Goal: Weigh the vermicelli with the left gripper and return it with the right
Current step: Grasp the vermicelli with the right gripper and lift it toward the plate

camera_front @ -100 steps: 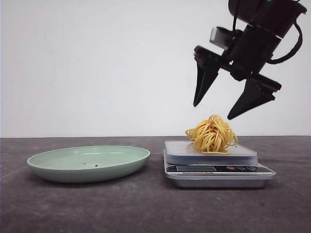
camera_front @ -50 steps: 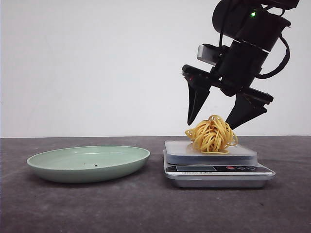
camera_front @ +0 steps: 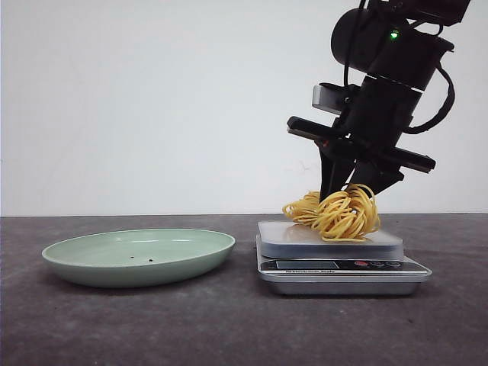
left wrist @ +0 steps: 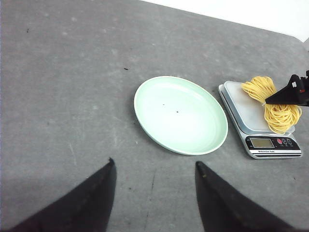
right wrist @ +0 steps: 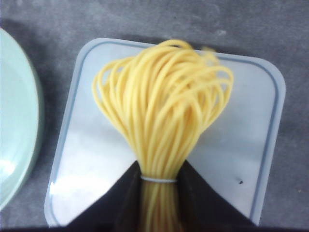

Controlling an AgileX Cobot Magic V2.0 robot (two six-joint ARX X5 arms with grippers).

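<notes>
The right claw (camera_front: 347,191) pinches the vermicelli (camera_front: 335,213) between its two black fingers (right wrist: 120,203), squeezing the strands into a tight waist where a thin pale band wraps them. The noodle bundle fans out from the fingertips and rests on the platform of the scale (camera_front: 335,263), toward its right half in the front view. The scale sits on the dark grey counter (camera_front: 229,328), right of centre, its display and buttons facing the near side. A pale green plate (camera_front: 84,267) lies just left of the scale, apart from it, with a few dark specks inside. The right arm comes down from the upper right, a green light lit on its body. The left claw (left wrist: 153,193) hangs high above the counter on the near-left side, its fingers spread wide with nothing between them, well apart from plate and scale. In the left wrist view one right fingertip lies across the noodles (left wrist: 273,104).
</notes>
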